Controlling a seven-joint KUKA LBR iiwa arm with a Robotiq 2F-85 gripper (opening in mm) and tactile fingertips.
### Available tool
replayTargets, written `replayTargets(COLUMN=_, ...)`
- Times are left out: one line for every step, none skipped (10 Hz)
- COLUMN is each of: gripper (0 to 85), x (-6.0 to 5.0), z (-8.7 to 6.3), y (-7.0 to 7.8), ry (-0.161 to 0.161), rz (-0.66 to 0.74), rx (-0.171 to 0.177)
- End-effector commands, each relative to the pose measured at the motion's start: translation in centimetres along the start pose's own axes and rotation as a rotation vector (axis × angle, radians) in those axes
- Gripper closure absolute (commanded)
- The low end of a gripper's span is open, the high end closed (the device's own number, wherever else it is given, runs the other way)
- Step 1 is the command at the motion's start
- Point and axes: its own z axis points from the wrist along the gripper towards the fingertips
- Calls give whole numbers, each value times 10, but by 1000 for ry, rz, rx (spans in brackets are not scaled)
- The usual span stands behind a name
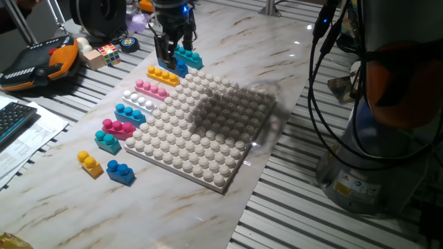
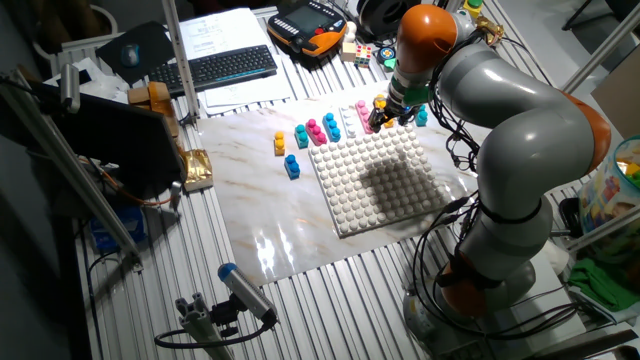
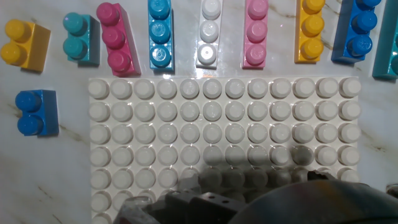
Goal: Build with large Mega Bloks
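The large Mega Bloks lie in a row along one edge of the white studded baseplate (image 1: 208, 131): teal (image 1: 188, 57), dark blue (image 1: 181, 67), yellow (image 1: 163, 75), pink (image 1: 151, 88), white (image 1: 138, 101), light blue (image 1: 129, 113), magenta (image 1: 118, 128), and a short teal (image 1: 107, 141). A two-stud yellow (image 1: 90, 164) and a two-stud blue (image 1: 120, 171) sit apart near the plate's corner. My gripper (image 1: 173, 59) hangs high over the dark blue brick at the row's far end, fingers apart, holding nothing. In the hand view every brick rests on the table, and the baseplate (image 3: 224, 137) carries none.
A small puzzle cube (image 1: 109, 53) and a wooden block (image 1: 94, 59) sit beyond the row. An orange-and-black pendant (image 1: 41, 62) lies at the far left, with a keyboard (image 2: 215, 68) and papers nearby. The arm's base (image 1: 374, 138) and hanging cables (image 1: 318, 83) stand on the right.
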Motion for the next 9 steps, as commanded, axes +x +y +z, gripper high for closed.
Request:
replayTargets(gripper=843, x=0, z=0, y=0, ry=12, rz=-30, rx=20)
replayTargets(gripper=843, x=1, z=-2, y=0, ry=12, rz=-31, rx=20)
replayTargets(gripper=843, x=1, z=-3, y=1, ry=15, rz=-29, rx=24)
replayTargets(gripper=843, x=2, z=-4, y=1, ry=17, rz=-29, rx=26)
replayTargets(gripper=843, x=2, z=-3, y=0, ry=17, rz=-31, rx=23)
replayTargets(gripper=843, x=2, z=-3, y=0, ry=17, rz=-34, rx=23)
replayTargets(gripper=843, x=2, z=-2, y=0, ry=17, rz=-34, rx=21)
replayTargets(gripper=843, x=2, z=-1, y=-1, ry=17, rz=-36, rx=18)
replayTargets(gripper=843, x=2, z=-1, y=-1, ry=17, rz=-36, rx=18)
